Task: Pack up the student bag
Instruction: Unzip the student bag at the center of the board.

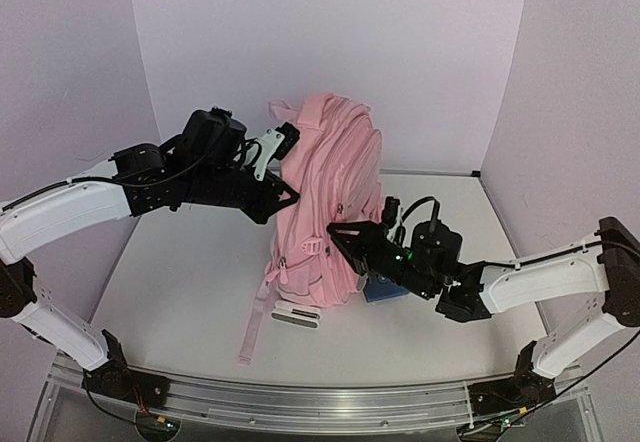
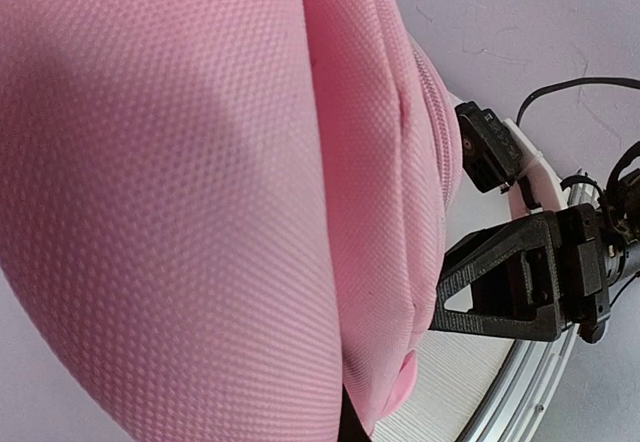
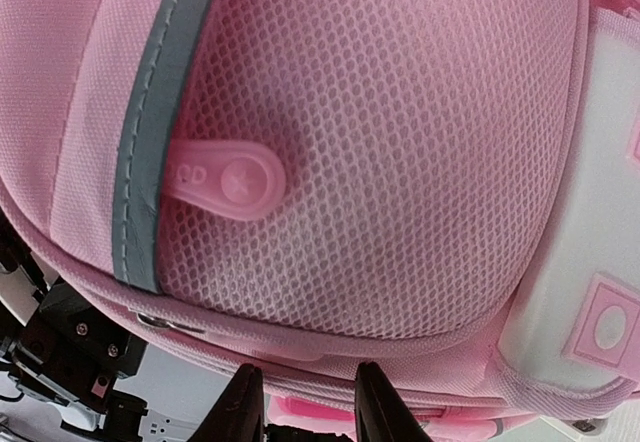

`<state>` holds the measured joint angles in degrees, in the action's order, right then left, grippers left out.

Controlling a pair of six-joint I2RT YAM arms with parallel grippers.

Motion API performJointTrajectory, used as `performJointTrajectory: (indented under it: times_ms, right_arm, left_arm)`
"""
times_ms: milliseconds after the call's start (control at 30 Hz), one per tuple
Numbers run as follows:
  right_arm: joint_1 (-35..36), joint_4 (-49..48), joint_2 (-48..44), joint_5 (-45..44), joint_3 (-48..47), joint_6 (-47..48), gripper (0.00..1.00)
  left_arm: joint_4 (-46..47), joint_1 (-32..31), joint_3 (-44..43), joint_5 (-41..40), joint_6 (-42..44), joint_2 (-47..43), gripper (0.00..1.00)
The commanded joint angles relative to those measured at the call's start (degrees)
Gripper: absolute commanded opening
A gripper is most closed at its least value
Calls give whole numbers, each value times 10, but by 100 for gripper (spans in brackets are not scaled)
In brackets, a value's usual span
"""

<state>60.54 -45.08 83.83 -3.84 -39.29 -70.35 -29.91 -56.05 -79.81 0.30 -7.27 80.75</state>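
Observation:
The student bag, a big pink backpack, stands upright in the middle of the table. My left gripper is at its upper left edge, shut on the bag's fabric. In the left wrist view pink weave fills most of the frame and hides the fingers. My right gripper is pressed to the bag's lower right side. In the right wrist view its gripper stands open against a pink seam below a mesh pocket. A pink zip pull lies on the mesh, untouched.
A blue object sits on the table at the bag's right foot, behind my right gripper. A small white and black flat item lies in front of the bag, beside a loose strap. A metal rail runs along the near edge.

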Motion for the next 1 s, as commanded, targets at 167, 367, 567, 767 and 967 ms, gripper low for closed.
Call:
performJointTrajectory:
  times_ms: [167,367,567,767,967]
  right_arm:
    - [1,-27,-13,-92,-12,31,37]
    - [-9,-34,-1,-77,-36,54,36]
    - [-12,-52,7,-59,-60,73,33]
    - [-20,-54,18,-70,-63,65,30]
    - [-24,-66,23,-85,-59,64,24]
  left_arm:
    - [0,-2,-29,17,11,0,0]
    - [0,-2,-30,19,11,2,0]
    - [0,-2,-31,20,12,3,0]
    - [-4,-2,-33,20,12,3,0]
    - [-7,-2,-33,18,14,1,0]
